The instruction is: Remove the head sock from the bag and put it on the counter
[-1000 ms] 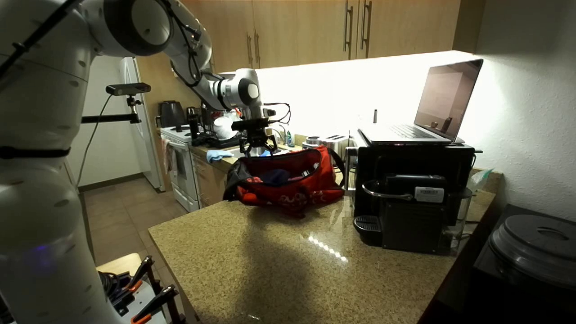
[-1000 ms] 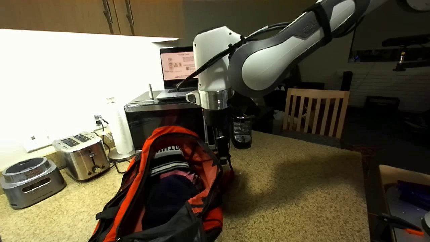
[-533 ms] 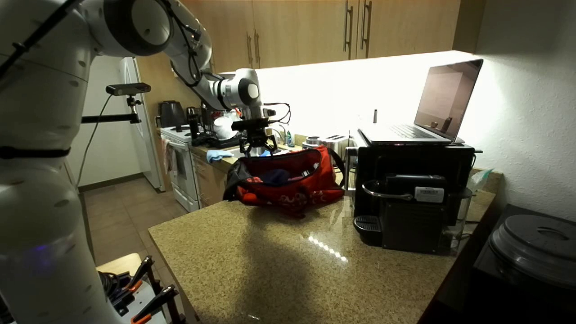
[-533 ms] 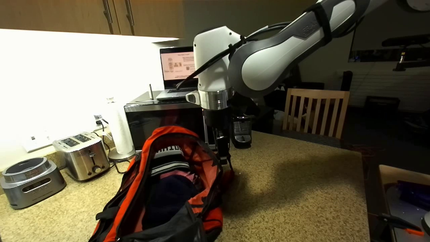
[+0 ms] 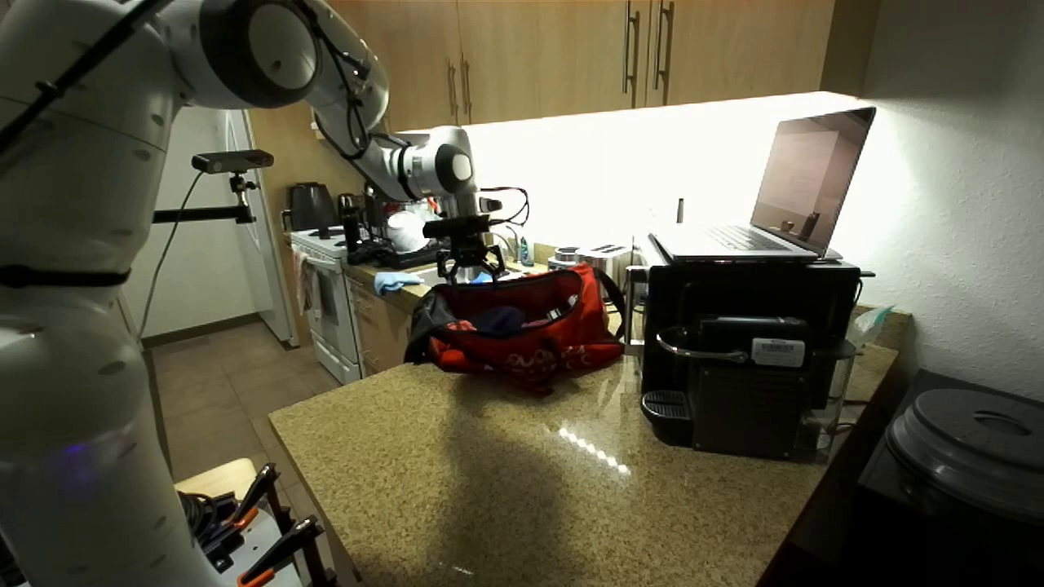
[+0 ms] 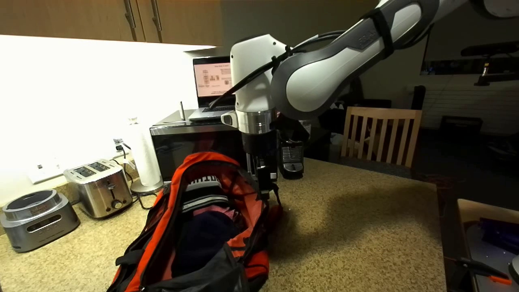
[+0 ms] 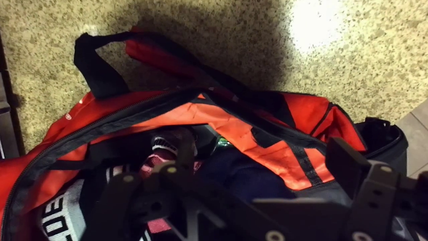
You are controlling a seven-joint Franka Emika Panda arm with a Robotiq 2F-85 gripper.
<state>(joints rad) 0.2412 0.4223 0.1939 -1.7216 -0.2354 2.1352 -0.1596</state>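
Observation:
A red and black bag lies unzipped on the speckled counter; it also shows in the exterior view and the wrist view. Inside are a dark navy cloth, a black, grey and white lettered cloth and pink cloth. The navy cloth also shows in the wrist view. Which cloth is the head sock I cannot tell. My gripper is over the bag's opening, pointing down; in the wrist view its fingers are wide apart with nothing between them.
A black coffee machine and a microwave with a laptop on top stand beyond the bag. A toaster, a paper towel roll and a grey appliance stand along the wall. A bag strap loops outward.
The arm has shifted slightly, and the gripper has moved a little toward the bag's opening. The bag and its contents look unmoved.

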